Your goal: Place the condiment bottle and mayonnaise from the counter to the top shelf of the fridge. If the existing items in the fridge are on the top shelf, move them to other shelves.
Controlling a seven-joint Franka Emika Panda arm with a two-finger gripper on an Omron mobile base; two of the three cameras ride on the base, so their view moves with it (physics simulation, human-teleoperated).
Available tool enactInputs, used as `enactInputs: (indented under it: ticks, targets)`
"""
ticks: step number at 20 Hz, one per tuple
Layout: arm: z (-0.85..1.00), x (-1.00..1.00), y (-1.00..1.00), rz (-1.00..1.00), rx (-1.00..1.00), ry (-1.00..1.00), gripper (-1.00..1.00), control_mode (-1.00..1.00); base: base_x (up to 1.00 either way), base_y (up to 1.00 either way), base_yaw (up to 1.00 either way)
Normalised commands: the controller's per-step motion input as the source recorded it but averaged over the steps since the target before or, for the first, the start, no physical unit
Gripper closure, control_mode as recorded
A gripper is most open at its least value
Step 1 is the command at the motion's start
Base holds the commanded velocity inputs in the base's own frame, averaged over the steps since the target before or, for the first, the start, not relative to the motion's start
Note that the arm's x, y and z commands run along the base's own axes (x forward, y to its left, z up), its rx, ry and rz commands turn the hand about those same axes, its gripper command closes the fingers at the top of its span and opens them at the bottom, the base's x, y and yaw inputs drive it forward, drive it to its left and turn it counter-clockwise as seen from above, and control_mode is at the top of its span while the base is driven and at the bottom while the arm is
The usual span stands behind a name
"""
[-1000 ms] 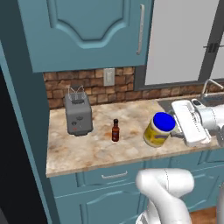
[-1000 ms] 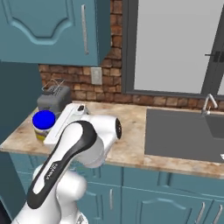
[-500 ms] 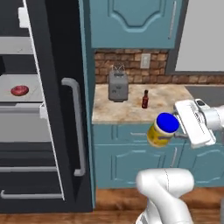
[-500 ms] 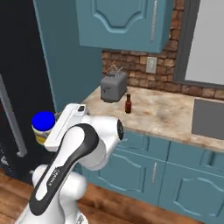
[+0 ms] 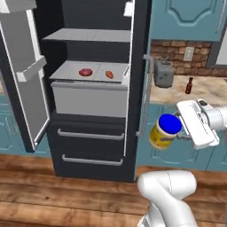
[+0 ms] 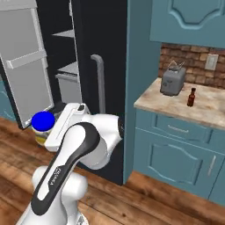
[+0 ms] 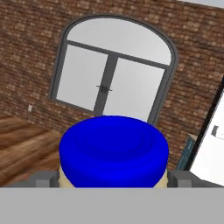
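Observation:
My gripper (image 5: 174,134) is shut on the mayonnaise (image 5: 164,131), a blue-lidded jar with a yellow label, held in the air in front of the fridge (image 5: 140,48), at about drawer height. The hand view has the blue lid (image 7: 113,148) between the two fingertips (image 7: 43,179). The fridge stands open; its top shelf (image 5: 95,35) is bare. A pink donut (image 5: 85,72) and an orange-red piece (image 5: 109,74) lie on the shelf below. The condiment bottle (image 5: 189,85) stands on the counter (image 5: 204,91) to the right.
A grey toaster (image 5: 163,73) sits on the counter beside the fridge. The open fridge door (image 5: 24,75) swings out to the left. A grey bar handle (image 6: 100,83) runs down the dark door panel. Wooden floor (image 5: 53,190) lies in front.
The whole view has swung from the counter to the open fridge, so the base has moved. The mayonnaise stays in the gripper's grip throughout.

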Motion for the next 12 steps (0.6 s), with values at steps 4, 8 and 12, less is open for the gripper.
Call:
enactInputs:
  ticks: [4,8,12]
  targets:
    - [0.00,0.00,0.00,0.00,0.00,0.00,1.00,1.00,0.34,1.00,-0.05]
    - [0.00,0.00,0.00,0.00,0.00,0.00,1.00,1.00,1.00,1.00,-0.20]
    - [0.00,0.00,0.00,0.00,0.00,0.00,1.00,1.00,0.99,1.00,-0.41]
